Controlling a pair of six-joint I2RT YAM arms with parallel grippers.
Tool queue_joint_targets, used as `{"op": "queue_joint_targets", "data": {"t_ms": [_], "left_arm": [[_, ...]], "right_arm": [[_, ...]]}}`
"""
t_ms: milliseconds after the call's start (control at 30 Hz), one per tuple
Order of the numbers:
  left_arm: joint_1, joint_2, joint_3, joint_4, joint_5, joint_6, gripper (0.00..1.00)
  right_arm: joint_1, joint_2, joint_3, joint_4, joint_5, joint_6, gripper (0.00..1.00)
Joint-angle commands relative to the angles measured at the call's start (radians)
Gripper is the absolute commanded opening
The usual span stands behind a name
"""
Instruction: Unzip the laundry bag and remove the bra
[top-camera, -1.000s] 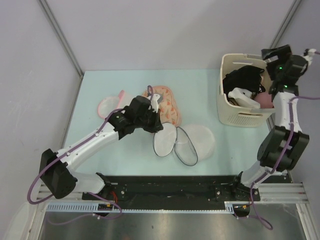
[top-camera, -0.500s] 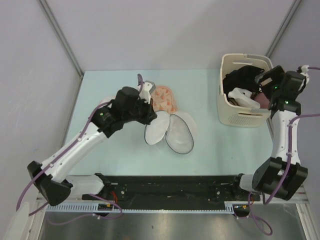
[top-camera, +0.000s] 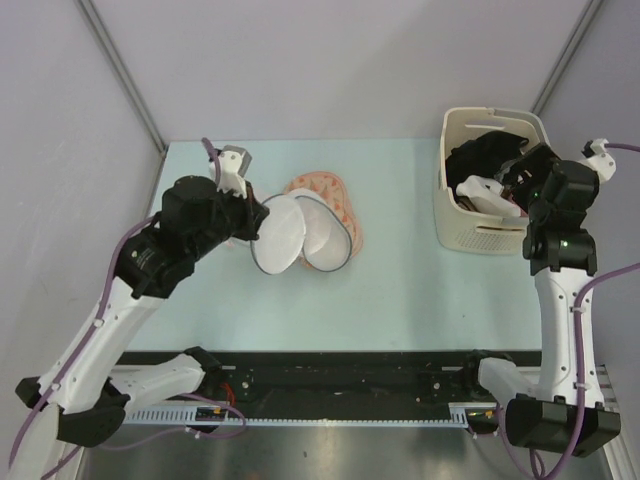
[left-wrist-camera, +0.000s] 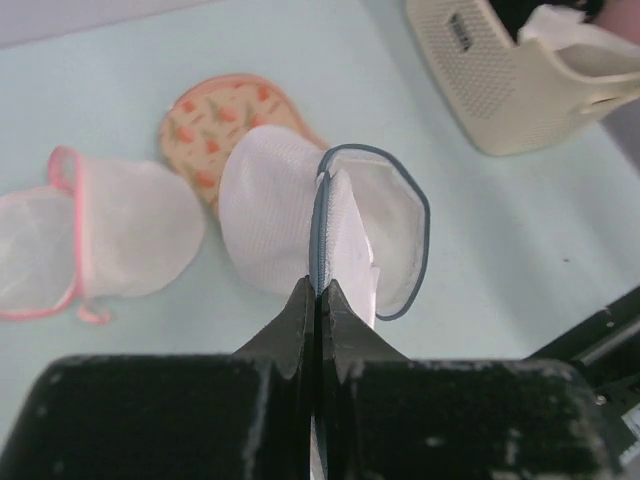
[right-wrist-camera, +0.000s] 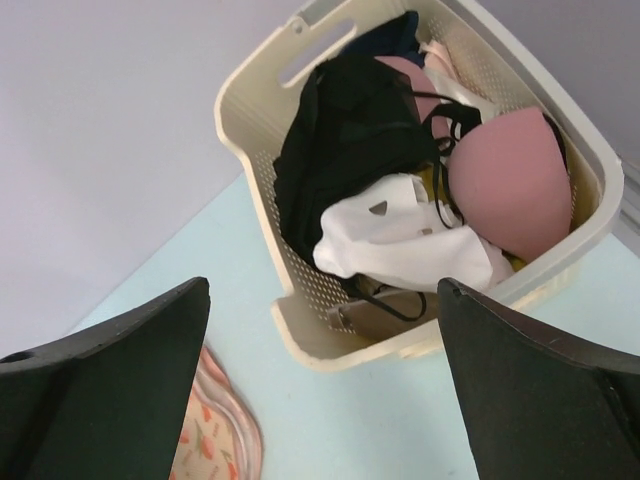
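Note:
My left gripper (top-camera: 252, 228) is shut on the blue-grey zipper rim of the white mesh laundry bag (top-camera: 300, 232) and holds it off the table. In the left wrist view the fingers (left-wrist-camera: 300, 320) pinch that rim and the bag (left-wrist-camera: 275, 200) hangs with its two halves spread apart. I see no bra inside it. A pink bra cup (right-wrist-camera: 505, 180) lies in the cream basket (right-wrist-camera: 300, 330) with black and white garments. My right gripper (right-wrist-camera: 325, 400) is open and empty, over the basket's right side.
An orange patterned pouch (top-camera: 337, 198) lies on the table (top-camera: 420, 290) behind the held bag and also shows in the left wrist view (left-wrist-camera: 225, 115). A pink-trimmed mesh bag (left-wrist-camera: 90, 240) lies to the left, hidden under my left arm in the top view.
My left gripper has carried the laundry bag leftward and higher over the table. My right arm has swung from over the basket's far right to its near side.

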Motion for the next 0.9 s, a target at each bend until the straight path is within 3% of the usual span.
{"op": "queue_joint_targets", "data": {"t_ms": [0,133,233,500,567,600,667,700,767,867], "left_arm": [[0.105,-0.055,-0.131,-0.073,-0.041,-0.096,0.01],[0.256,-0.099,-0.3,-0.102,-0.053,-0.127,0.0],[0.357,-0.106,-0.315,-0.17,-0.087,-0.203,0.01],[0.39,-0.115,-0.387,-0.104,-0.142,-0.259,0.02],[0.39,-0.116,-0.411,-0.055,-0.113,-0.248,0.18],[0.392,-0.113,-0.415,-0.046,-0.114,-0.24,0.46],[0.39,-0.093,-0.406,-0.03,-0.117,-0.216,0.67],[0.39,-0.084,-0.385,-0.029,-0.123,-0.208,0.85],[0.39,-0.061,-0.354,-0.023,-0.145,-0.188,1.0],[0.39,-0.05,-0.296,0.003,-0.13,-0.162,1.0]], "right_arm": [[0.062,-0.01,0.004,-0.064,0.109,-0.033,1.0],[0.118,0.002,-0.009,-0.076,0.152,-0.012,1.0],[0.166,0.038,-0.01,-0.088,0.16,-0.013,1.0],[0.253,0.087,-0.024,-0.079,0.151,-0.024,1.0],[0.269,0.088,-0.026,-0.082,0.156,-0.039,1.0],[0.281,0.09,-0.026,-0.084,0.157,-0.044,1.0],[0.295,0.091,-0.026,-0.093,0.162,-0.051,1.0],[0.309,0.094,-0.026,-0.099,0.177,-0.051,1.0],[0.322,0.102,-0.026,-0.108,0.191,-0.061,1.0],[0.364,0.113,-0.026,-0.111,0.211,-0.074,1.0]]}}
